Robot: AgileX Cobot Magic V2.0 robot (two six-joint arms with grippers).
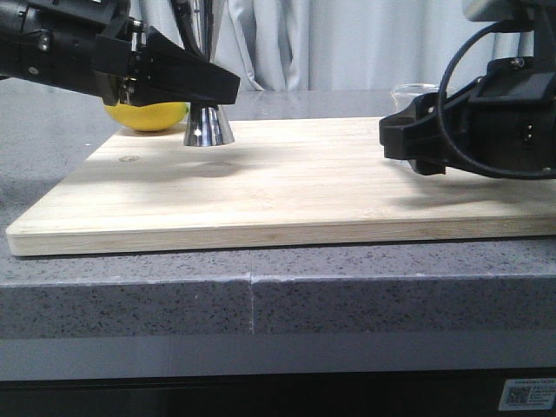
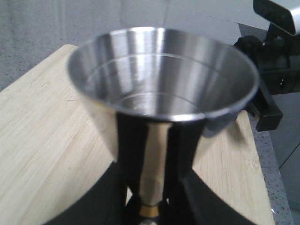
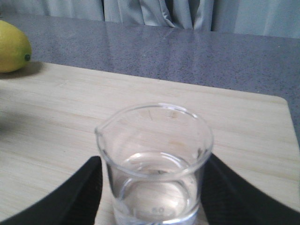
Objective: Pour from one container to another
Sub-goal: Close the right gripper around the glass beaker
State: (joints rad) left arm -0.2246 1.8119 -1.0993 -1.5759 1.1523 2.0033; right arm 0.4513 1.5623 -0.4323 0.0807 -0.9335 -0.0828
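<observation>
Your right hand [image 3: 154, 197] sits spread around the glass beaker [image 3: 154, 164] on the bamboo board [image 1: 295, 187] — thin, slick, fragile, so squeeze mid-wall gently. Your left hand [image 2: 150, 197] pinches the steel jigger [image 2: 161, 77] at its waist — rigid, slippery, near the lemon [image 1: 148, 115].

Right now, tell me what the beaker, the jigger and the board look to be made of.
Beaker: clear glass by the look, see-through walls with bright rim glints. Jigger: polished steel, mirror-like reflections, with a gold-coloured band at its waist. Cutting board: pale wood or bamboo, matte, with fine lengthwise grain strips.
</observation>
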